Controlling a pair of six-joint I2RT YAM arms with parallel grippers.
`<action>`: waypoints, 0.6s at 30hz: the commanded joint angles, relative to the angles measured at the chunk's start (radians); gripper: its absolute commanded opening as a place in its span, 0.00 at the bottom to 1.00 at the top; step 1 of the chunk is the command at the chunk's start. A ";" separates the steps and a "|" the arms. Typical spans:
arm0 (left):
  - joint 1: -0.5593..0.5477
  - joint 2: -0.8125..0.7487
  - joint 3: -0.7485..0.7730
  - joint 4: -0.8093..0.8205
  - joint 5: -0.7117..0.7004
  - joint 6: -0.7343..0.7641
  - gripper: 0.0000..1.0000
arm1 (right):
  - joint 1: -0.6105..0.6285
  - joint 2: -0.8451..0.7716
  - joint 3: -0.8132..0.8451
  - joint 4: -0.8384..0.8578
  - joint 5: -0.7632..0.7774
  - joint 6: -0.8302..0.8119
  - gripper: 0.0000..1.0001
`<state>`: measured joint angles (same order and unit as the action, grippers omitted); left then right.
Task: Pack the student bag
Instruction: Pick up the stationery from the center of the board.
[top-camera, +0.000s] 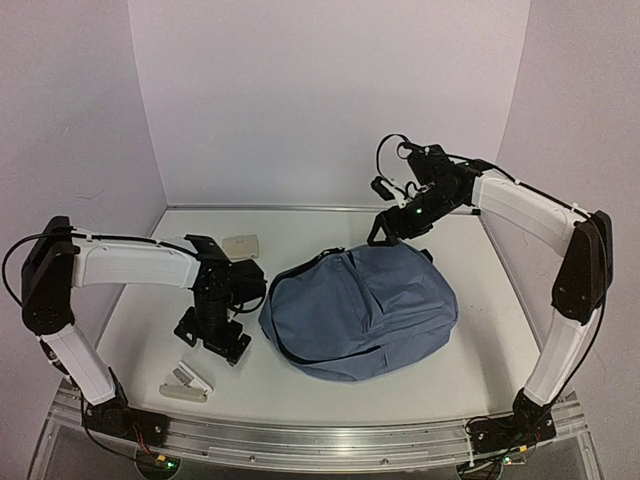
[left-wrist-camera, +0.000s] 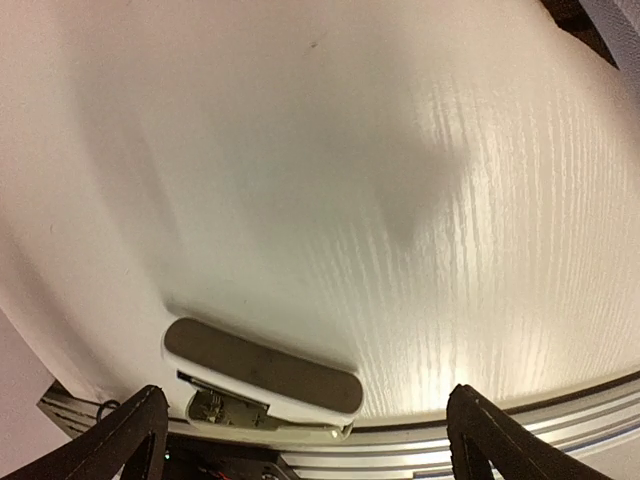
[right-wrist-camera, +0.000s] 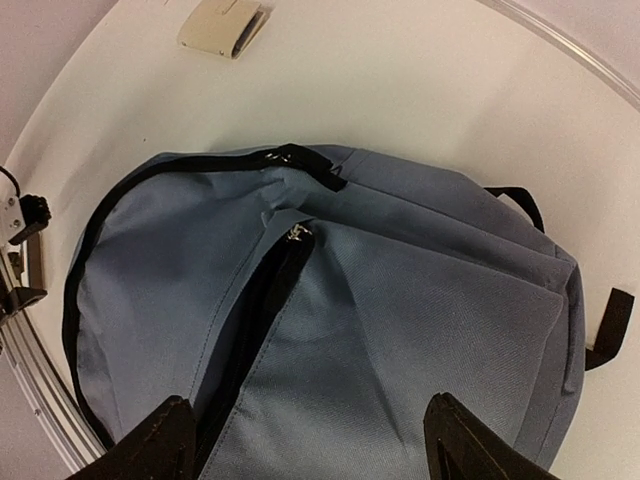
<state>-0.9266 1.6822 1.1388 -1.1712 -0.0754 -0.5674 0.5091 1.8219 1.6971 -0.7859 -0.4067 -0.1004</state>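
The student bag, blue-grey with black zipper lines, lies flat in the middle of the table. In the right wrist view the bag fills the frame, and its front pocket zipper gapes in a dark slit with the metal pull at the top. My right gripper hovers over the bag's far edge, and both views of it show it open and empty. My left gripper hangs open left of the bag, above a white stapler. The stapler lies below the spread fingertips, untouched.
A small beige case lies at the back of the table, beyond the bag. The table's metal front rail runs just past the stapler. White walls close in the back and sides.
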 joint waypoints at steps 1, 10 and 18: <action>0.016 -0.193 -0.048 -0.042 0.043 -0.159 0.97 | 0.003 -0.063 -0.017 0.005 -0.010 -0.004 0.79; 0.018 -0.441 -0.195 -0.007 -0.099 -0.786 0.96 | 0.001 -0.035 0.007 0.005 -0.044 0.020 0.79; 0.018 -0.488 -0.334 -0.017 -0.127 -1.102 0.94 | 0.001 -0.027 0.016 0.005 -0.046 0.025 0.79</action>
<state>-0.9108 1.2042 0.8387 -1.1561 -0.1489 -1.4280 0.5091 1.8149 1.6833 -0.7863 -0.4397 -0.0851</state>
